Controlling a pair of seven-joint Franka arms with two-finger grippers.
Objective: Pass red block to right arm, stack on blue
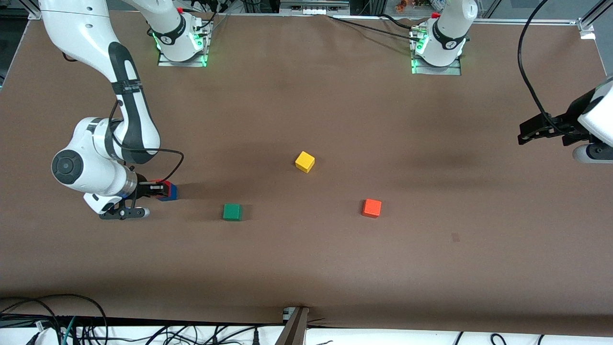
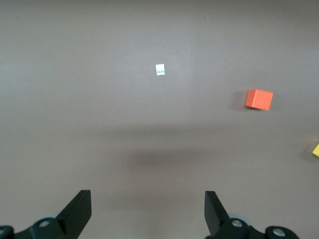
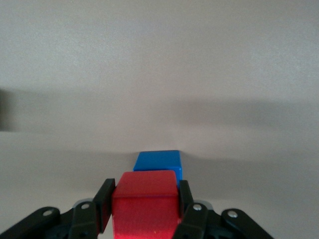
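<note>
We are counting five cubes: one red block (image 3: pixel 144 199) in the right gripper (image 3: pixel 144 206), one blue (image 3: pixel 158 162) under it, and one green cube (image 1: pixel 232 212), one yellow cube (image 1: pixel 304 161) and one orange cube (image 1: pixel 371 208) well apart from it.

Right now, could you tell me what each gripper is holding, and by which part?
The right gripper holds the red block by two opposite side faces, over the blue block. The left gripper is open and holds nothing.
</note>
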